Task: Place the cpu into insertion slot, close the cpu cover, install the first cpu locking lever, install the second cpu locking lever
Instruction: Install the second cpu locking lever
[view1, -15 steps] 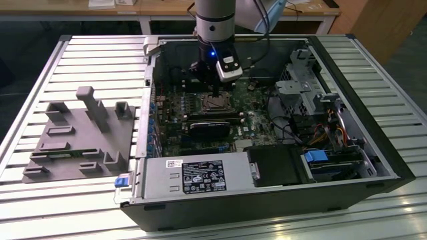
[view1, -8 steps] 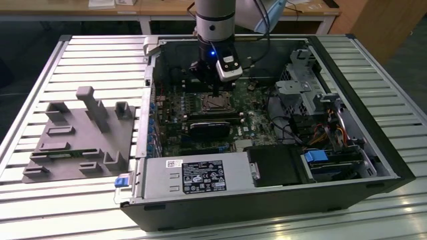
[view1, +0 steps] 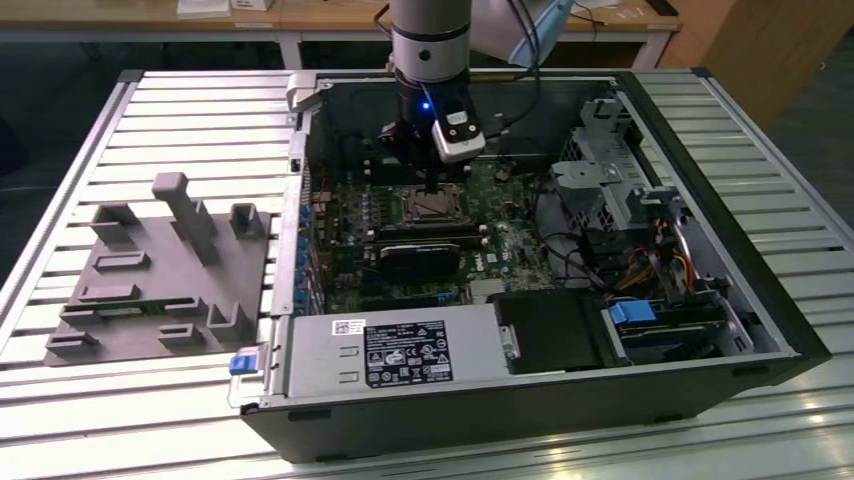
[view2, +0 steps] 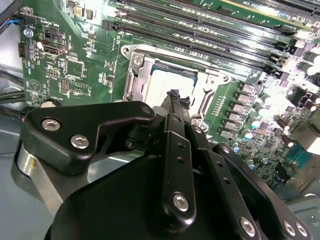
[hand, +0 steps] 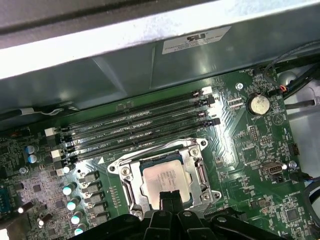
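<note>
Grey arm (view1: 430, 35), blue light, black screw-studded pincer (view2: 175, 100)

Hand (view2: 176, 100) hides pt of cpu (view2: 167, 80).

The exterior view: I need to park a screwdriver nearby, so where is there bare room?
The slatted table is bare beyond the grey fixture block, and along the near edge in front of the computer case. Inside the case it is crowded: the end effector hangs over the cpu in the insertion slot, with cables alongside.
</note>
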